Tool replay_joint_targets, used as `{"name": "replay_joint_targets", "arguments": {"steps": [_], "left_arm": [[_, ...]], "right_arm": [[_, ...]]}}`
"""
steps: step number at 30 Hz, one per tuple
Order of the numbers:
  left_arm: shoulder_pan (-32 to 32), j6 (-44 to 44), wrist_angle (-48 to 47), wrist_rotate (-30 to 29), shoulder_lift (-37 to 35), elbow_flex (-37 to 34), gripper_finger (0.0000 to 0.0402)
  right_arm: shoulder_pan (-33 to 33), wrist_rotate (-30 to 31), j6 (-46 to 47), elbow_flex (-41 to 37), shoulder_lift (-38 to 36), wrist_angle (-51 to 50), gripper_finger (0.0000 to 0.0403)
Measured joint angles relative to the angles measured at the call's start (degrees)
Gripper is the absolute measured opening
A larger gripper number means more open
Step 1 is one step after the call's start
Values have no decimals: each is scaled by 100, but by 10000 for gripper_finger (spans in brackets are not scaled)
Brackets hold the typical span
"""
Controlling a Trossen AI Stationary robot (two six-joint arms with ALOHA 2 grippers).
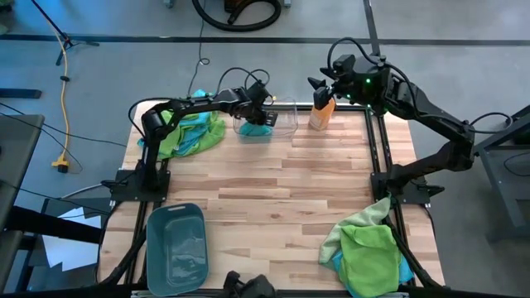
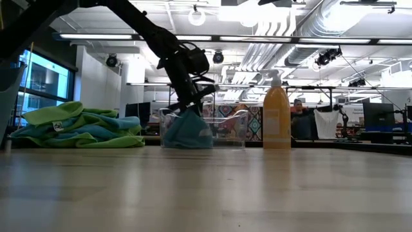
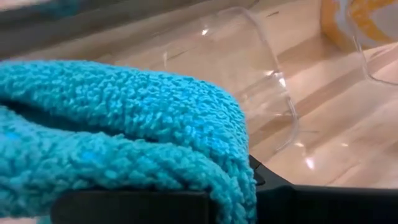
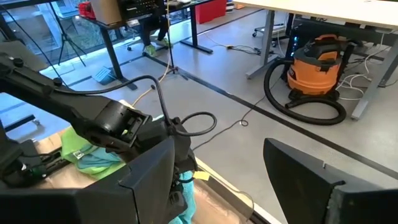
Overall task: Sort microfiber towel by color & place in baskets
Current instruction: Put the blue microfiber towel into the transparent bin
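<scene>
Gripping a blue towel (image 1: pixel 256 129), the left hand (image 1: pixel 258 113) hangs over the clear bin (image 1: pixel 284 118) at the far edge of the worktop (image 1: pixel 281 182); its fingers are closed on the cloth, which hangs down into the bin's left end. In the low view the towel's lower part lies bunched inside the clear walls. The left wrist view shows the turquoise pile pressed against a dark finger, with the bin's see-through wall beyond it.

The right hand (image 1: pixel 317 84) hovers open and empty above the orange bottle (image 1: pixel 322 113), just right of the clear bin.

A heap of green and blue towels (image 1: pixel 192 134) lies at the far left, a second heap (image 1: pixel 368 248) at the near right. The teal-grey bin (image 1: pixel 175 245) sits at the near left.
</scene>
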Motion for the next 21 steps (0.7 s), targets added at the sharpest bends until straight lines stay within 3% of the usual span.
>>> {"name": "replay_joint_targets", "arguments": {"steps": [4,11,21], "left_arm": [[-124,148,-9,-324,-14,0,22],[-148,139,-112,-370,-15,0,92],[-173,552,-430,88,-17,435,182]], "right_arm": [[2,-1,0,0,0,0,245],[2,0,-7,0,0,0,245],[-16,11,-28,0,0,10,245]]}}
